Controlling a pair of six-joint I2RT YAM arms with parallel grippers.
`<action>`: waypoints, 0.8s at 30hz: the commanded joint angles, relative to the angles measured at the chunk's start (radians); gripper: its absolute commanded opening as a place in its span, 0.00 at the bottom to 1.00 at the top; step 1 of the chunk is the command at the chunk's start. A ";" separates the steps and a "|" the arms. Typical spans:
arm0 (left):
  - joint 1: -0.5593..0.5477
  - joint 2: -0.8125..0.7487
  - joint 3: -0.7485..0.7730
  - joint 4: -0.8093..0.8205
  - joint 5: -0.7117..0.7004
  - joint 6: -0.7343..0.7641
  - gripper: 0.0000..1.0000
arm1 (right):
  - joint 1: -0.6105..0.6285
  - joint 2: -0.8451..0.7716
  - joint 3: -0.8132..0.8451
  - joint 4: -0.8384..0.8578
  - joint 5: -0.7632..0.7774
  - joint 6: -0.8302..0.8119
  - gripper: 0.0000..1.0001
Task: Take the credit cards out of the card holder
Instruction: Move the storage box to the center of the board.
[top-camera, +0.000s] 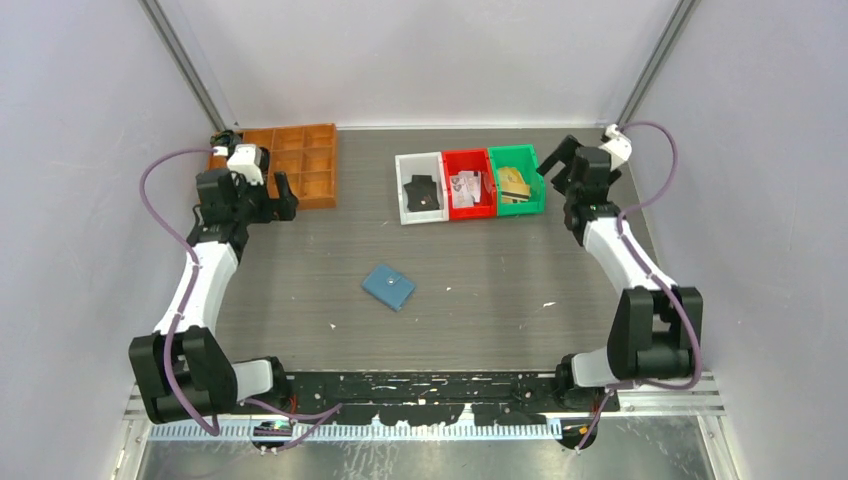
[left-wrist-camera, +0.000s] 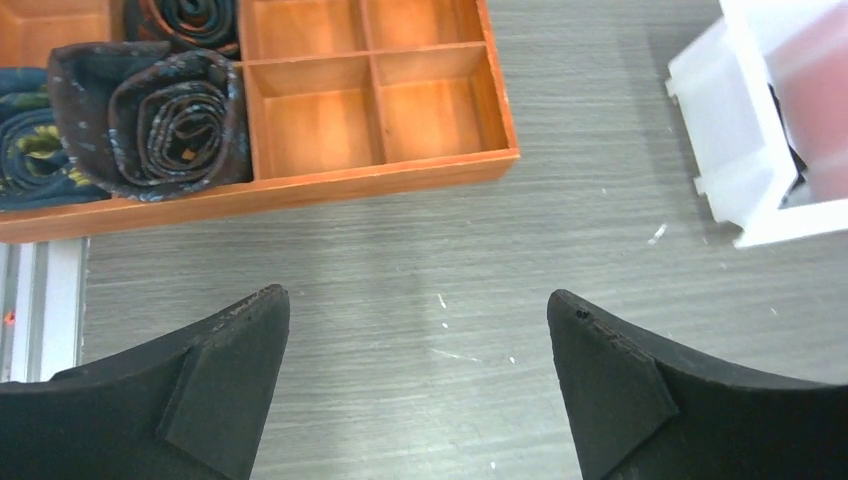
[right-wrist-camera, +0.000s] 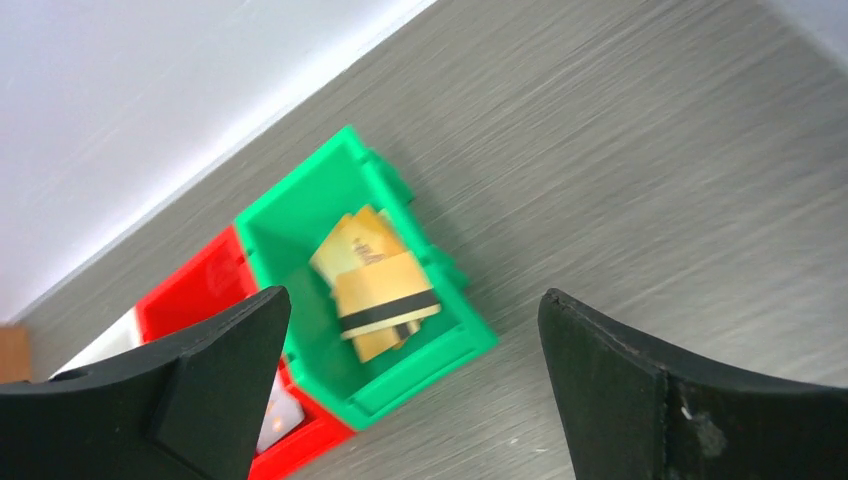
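Observation:
The teal-blue card holder (top-camera: 389, 286) lies folded shut on the grey table, in the middle, away from both arms. Several pale gold credit cards (right-wrist-camera: 384, 293), one with a dark stripe, lie in the green bin (right-wrist-camera: 300, 225); they also show in the top view (top-camera: 515, 184). My right gripper (right-wrist-camera: 414, 296) is open and empty, hovering above the green bin's near right corner (top-camera: 556, 163). My left gripper (left-wrist-camera: 418, 310) is open and empty over bare table beside the wooden tray (top-camera: 284, 196). The holder is out of both wrist views.
A wooden compartment tray (left-wrist-camera: 380, 95) with rolled ties (left-wrist-camera: 165, 120) stands at the back left. A white bin (top-camera: 421, 190), a red bin (top-camera: 468, 185) and the green bin (top-camera: 516, 205) stand side by side at the back right. Walls enclose the table.

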 joint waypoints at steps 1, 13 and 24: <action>0.004 0.032 0.140 -0.356 0.092 0.085 0.99 | 0.023 0.131 0.202 -0.215 -0.218 0.028 0.99; 0.009 -0.002 0.186 -0.600 0.106 0.202 0.91 | 0.205 0.436 0.549 -0.395 -0.133 -0.128 0.74; 0.009 -0.086 0.165 -0.675 0.114 0.248 0.89 | 0.224 0.573 0.649 -0.437 -0.108 -0.180 0.64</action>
